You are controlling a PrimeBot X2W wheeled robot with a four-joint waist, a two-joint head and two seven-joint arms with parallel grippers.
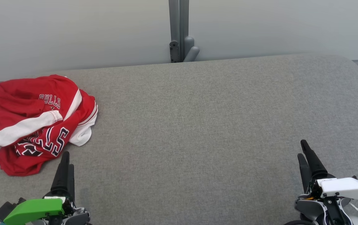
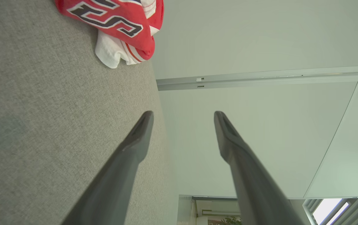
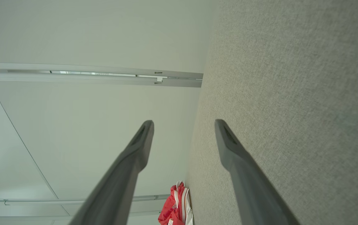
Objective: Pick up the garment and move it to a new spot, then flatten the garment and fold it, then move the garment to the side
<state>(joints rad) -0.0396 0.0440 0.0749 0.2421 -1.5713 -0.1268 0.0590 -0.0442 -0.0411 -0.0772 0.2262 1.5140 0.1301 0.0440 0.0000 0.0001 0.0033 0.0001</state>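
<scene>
So your red Bulls jersey is sitting in a crumpled heap at the far left of the grey fabric desk, right up by the left edge, with the white trim and big numbers showing. Nothing's touching it. Your left claw is near the front edge just below the heap, close to it but apart. Its fingers point up toward the jersey and are spread wide with nothing between them. The left wrist view shows that gap plainly, with a corner of the jersey off past the tips. Your right claw is way over at the lower right, well apart from the jersey, also spread wide and empty. Behind the desk there's a grey post against a pale wall.
</scene>
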